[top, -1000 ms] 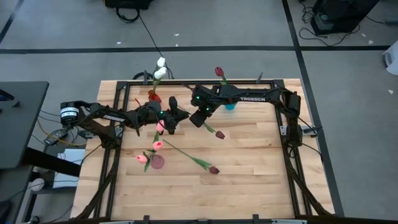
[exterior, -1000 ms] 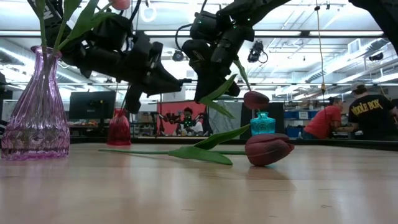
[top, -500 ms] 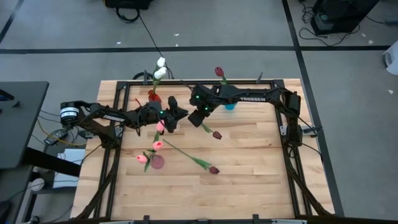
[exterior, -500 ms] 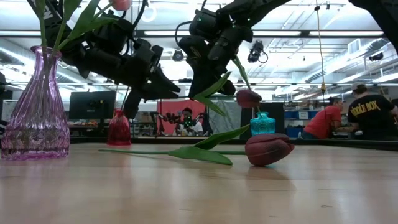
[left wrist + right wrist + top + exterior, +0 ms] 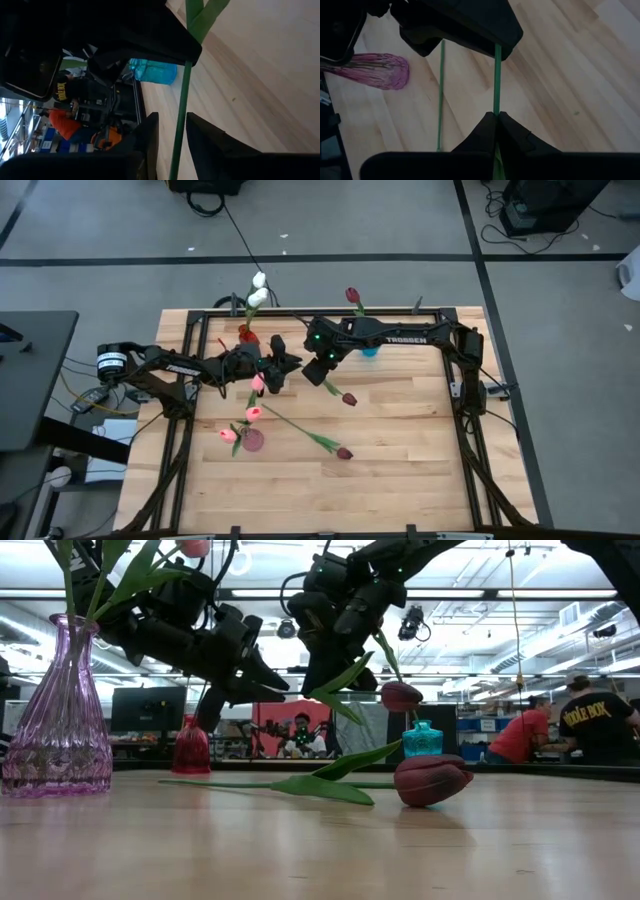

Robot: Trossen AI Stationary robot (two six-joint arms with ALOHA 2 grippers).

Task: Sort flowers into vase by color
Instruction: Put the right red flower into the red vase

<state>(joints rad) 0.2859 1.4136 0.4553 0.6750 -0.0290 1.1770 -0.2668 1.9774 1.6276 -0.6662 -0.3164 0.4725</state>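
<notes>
My right gripper (image 5: 316,374) (image 5: 496,118) is shut on a maroon tulip's green stem above the table's middle; its bud (image 5: 349,398) (image 5: 400,696) hangs low toward the near right. My left gripper (image 5: 291,365) (image 5: 172,137) faces it, open, one finger on either side of the same stem. A second maroon tulip (image 5: 343,452) (image 5: 432,780) lies flat on the table. The pink glass vase (image 5: 252,440) (image 5: 58,720) holds pink tulips. White tulips stand in the red vase (image 5: 247,335), and the teal vase (image 5: 370,350) has one maroon tulip. My right gripper pinches the maroon tulip's stem (image 5: 496,107) between its two fingertips, which lie across it, partway along its length. The tulip is lifted clear of the table and slants, bud end lower, with a leaf (image 5: 345,685) hanging beside the gripper.
The three vases stand near the far and left parts of the table. The lying tulip's stem (image 5: 295,425) runs across the middle. Bare wood (image 5: 400,460) lies to the near right. People show in the room beyond the table's far edge (image 5: 520,735).
My right gripper has carried the held tulip a little toward the table's left, closer to my left gripper; the bud has moved with it.
</notes>
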